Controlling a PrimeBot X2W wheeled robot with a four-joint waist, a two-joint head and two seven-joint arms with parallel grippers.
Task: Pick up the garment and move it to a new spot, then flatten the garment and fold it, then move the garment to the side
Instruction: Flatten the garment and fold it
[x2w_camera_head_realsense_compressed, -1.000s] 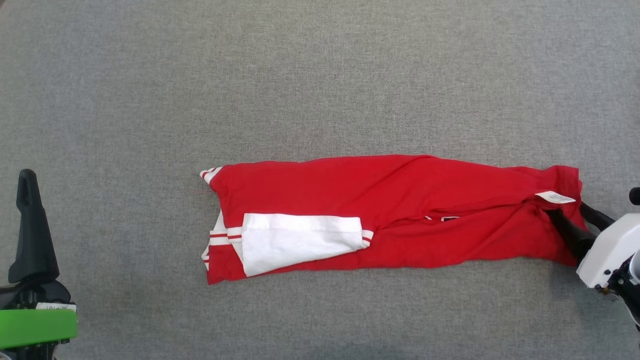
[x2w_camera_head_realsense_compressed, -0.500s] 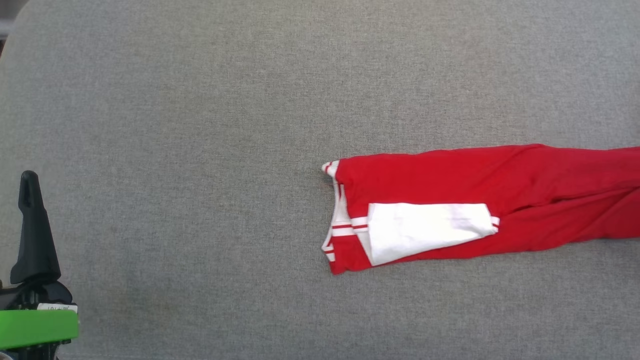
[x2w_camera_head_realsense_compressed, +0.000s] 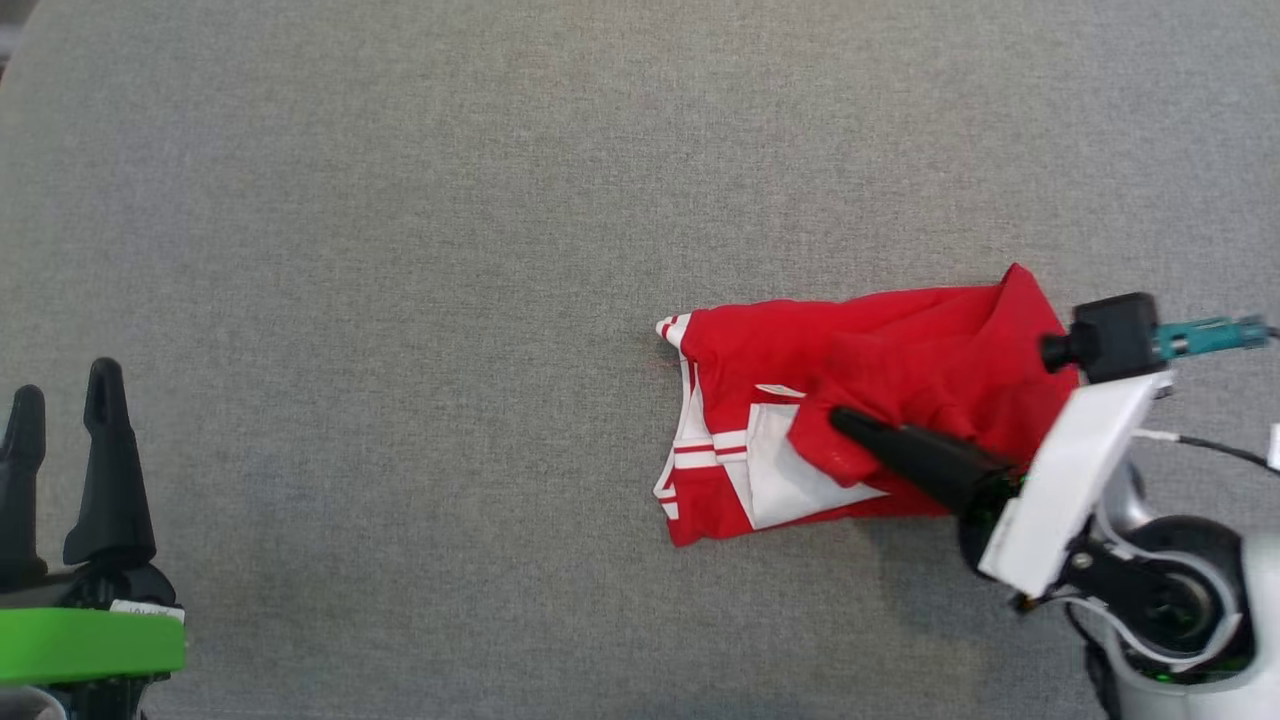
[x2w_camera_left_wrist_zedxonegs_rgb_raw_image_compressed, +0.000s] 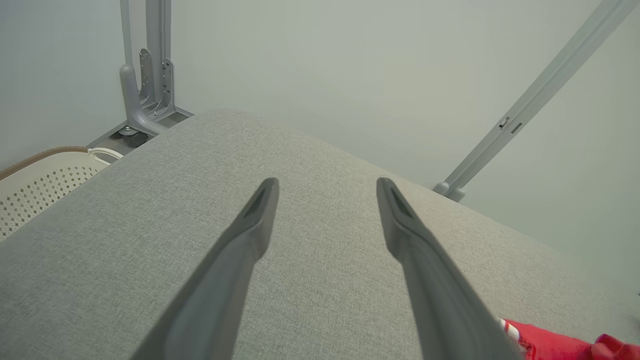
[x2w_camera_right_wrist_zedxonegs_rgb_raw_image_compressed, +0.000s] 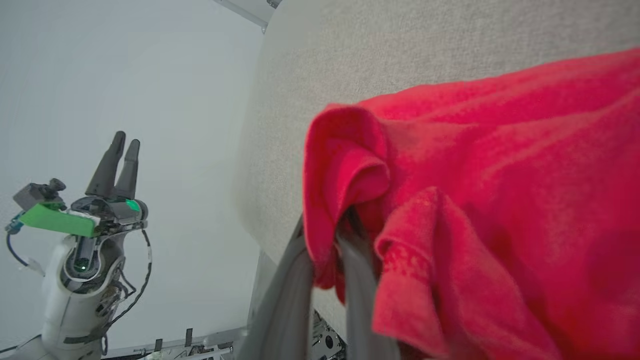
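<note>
While the left gripper waits wide open and empty by the robot, the right gripper is pinched tight on the right end of the garment, held raised and doubled over the rest, which lies flat on the table. To fold well, I judge, carry that end low and level, square it with the striped edge, then release.

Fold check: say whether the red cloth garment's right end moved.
Yes: leftward across the grey table, folded over the red cloth garment by the right gripper.
</note>
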